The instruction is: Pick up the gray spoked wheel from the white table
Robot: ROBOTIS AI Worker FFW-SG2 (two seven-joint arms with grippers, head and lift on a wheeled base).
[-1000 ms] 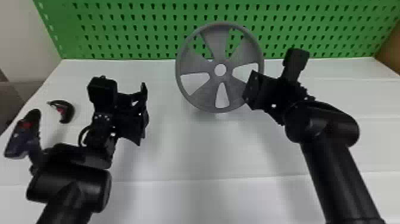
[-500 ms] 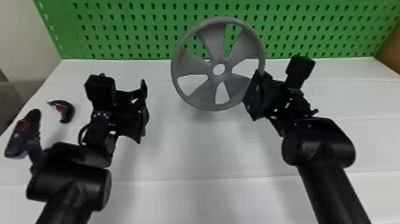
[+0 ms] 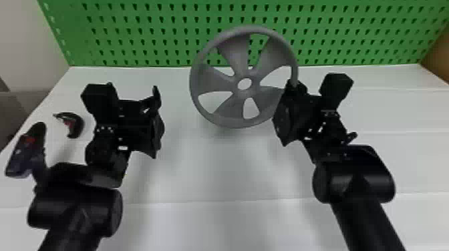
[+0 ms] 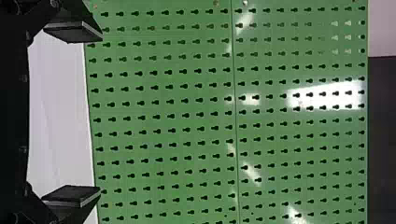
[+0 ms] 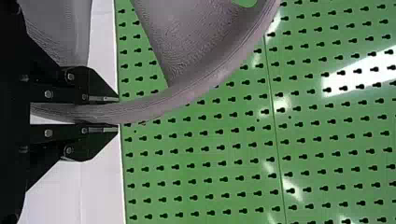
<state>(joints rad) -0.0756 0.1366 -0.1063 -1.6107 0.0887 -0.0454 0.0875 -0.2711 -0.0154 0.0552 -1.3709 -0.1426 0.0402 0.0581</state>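
Note:
The gray spoked wheel (image 3: 234, 120) is tilted up above the white table, its rim gripped at the right side by my right gripper (image 3: 290, 100). In the right wrist view the wheel's rim (image 5: 154, 105) runs between the two black fingers of the right gripper (image 5: 109, 114), which are closed on it. My left gripper (image 3: 157, 120) is parked over the table's left part, away from the wheel. Its two fingers stand wide apart in the left wrist view, with nothing between the left gripper's (image 4: 99, 114) tips.
A green pegboard (image 3: 160, 33) rises behind the white table (image 3: 207, 227). At the table's left lie a small dark curved tool (image 3: 76, 124) and a dark tool with red parts (image 3: 26, 150), close beside the left arm. A brown panel (image 3: 437, 56) stands at the far right.
The wheel has moved slightly left and up together with the right gripper, and it has tilted a little. The right arm has shifted leftward. My left arm has hardly moved.

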